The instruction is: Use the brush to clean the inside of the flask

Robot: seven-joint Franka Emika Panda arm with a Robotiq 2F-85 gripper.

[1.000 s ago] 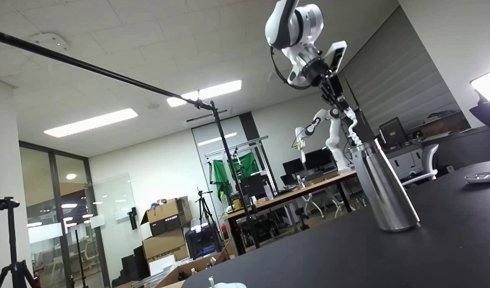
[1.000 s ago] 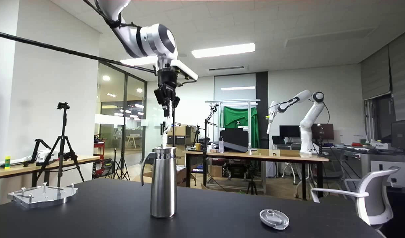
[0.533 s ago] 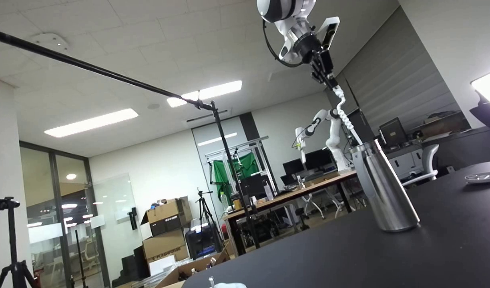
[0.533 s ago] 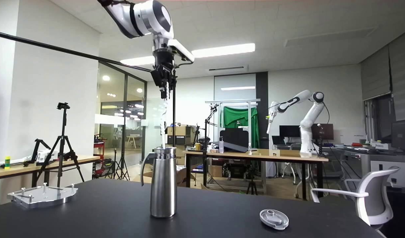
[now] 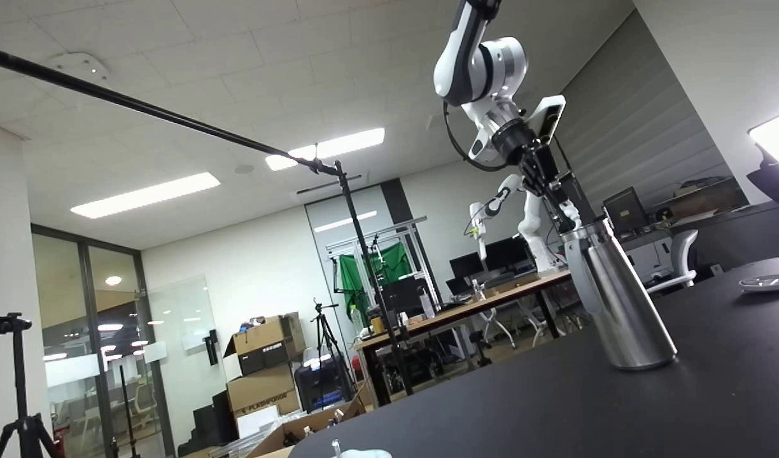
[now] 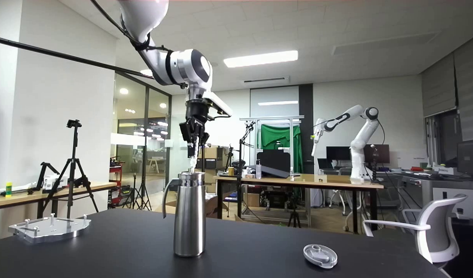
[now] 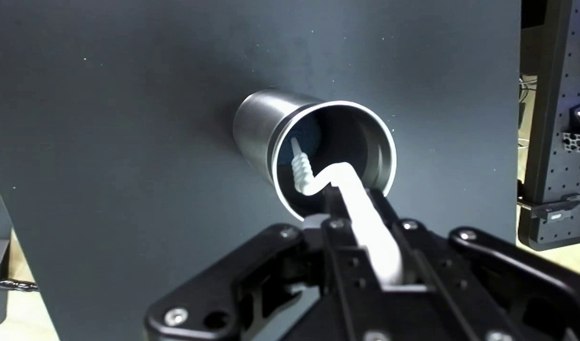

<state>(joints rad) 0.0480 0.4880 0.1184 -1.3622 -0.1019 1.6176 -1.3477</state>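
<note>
The wrist view is peering closely down past the gripper (image 7: 358, 199) into the flask (image 7: 266, 125). In an exterior view, the angle is tilting sideways, up toward the ceiling (image 5: 192, 70); in an exterior view, it is running level across the table (image 6: 256, 247). Both, farther back, are sharing flask, arm (image 6: 184, 67) and cloth (image 6: 271, 135).

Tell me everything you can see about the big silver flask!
The flask is tall, brushed silver that looks like metal, narrower towards the top, with a shiny collar and a grey side handle. It stands upright on the dark tabletop. Its round mouth is open, and the white brush reaches in; whether that touches the inside, I can't tell.
</note>
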